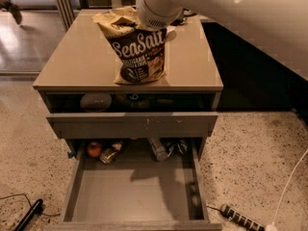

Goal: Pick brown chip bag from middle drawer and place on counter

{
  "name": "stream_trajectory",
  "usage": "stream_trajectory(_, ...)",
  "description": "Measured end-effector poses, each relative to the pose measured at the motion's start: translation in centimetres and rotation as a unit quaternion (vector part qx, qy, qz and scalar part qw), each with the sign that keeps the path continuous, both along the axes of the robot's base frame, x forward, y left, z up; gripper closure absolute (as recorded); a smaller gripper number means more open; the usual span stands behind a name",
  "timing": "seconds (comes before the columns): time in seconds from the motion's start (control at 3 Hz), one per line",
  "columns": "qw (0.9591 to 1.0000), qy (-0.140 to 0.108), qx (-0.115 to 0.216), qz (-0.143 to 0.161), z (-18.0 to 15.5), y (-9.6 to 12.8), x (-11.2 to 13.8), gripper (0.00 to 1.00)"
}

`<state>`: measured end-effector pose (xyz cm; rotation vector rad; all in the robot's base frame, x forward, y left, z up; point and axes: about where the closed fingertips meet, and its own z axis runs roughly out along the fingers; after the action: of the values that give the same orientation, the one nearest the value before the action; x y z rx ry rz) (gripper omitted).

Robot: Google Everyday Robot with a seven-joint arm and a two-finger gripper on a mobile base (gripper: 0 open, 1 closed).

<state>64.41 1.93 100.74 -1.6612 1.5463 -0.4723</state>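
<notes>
The brown chip bag [139, 52], dark brown with a cream-yellow top and white "Sea Salt" lettering, stands upright on the tan counter [72, 61], its bottom near the front edge. My white arm [159, 6] reaches down from the upper right onto the bag's top. My gripper is hidden behind the arm's wrist, at the top of the bag. Below, the middle drawer [72, 186] is pulled out. Its grey floor is bare in front, with a round red-orange thing [94, 149] and a bottle [156, 149] at the back.
The upper drawer's grey front [132, 124] is slightly open under the counter. A power strip [240, 219] and a white cable [288, 186] lie on the speckled floor at the right. A black object [29, 215] lies at the lower left. A dark cabinet stands to the right.
</notes>
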Motion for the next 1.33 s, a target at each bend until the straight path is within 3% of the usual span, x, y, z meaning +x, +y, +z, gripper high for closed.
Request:
stream_trajectory(0.67,0.9999,-0.01,-0.003,-0.012,0.8,-0.4,1.0,1.0)
stream_trajectory(1.33,0.9999,-0.005,-0.004,-0.015,2.5,1.3,5.6,1.0)
